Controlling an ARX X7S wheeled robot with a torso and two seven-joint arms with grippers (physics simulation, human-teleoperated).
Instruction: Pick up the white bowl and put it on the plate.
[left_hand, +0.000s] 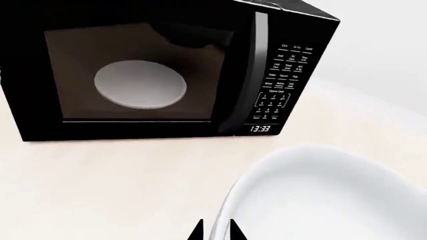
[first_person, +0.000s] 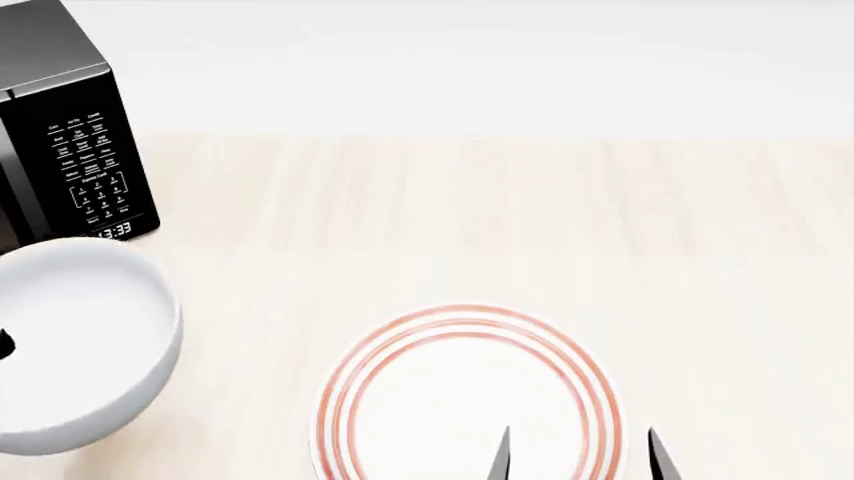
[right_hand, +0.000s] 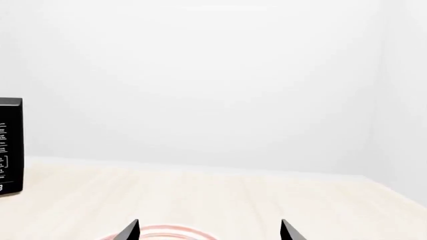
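White bowl (first_person: 74, 340) (upright) beside plate (first_person: 467, 400)

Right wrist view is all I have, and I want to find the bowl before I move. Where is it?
Observer: The white bowl is at the head view's left, beside the plate and not on it.
Operator: Is anything holding it?
Observer: The left gripper has a fingertip on each side of the bowl's rim.
Operator: And the black box at my edge?
Observer: That is a microwave beyond the bowl. Its door is shut and its clock reads 13:33.
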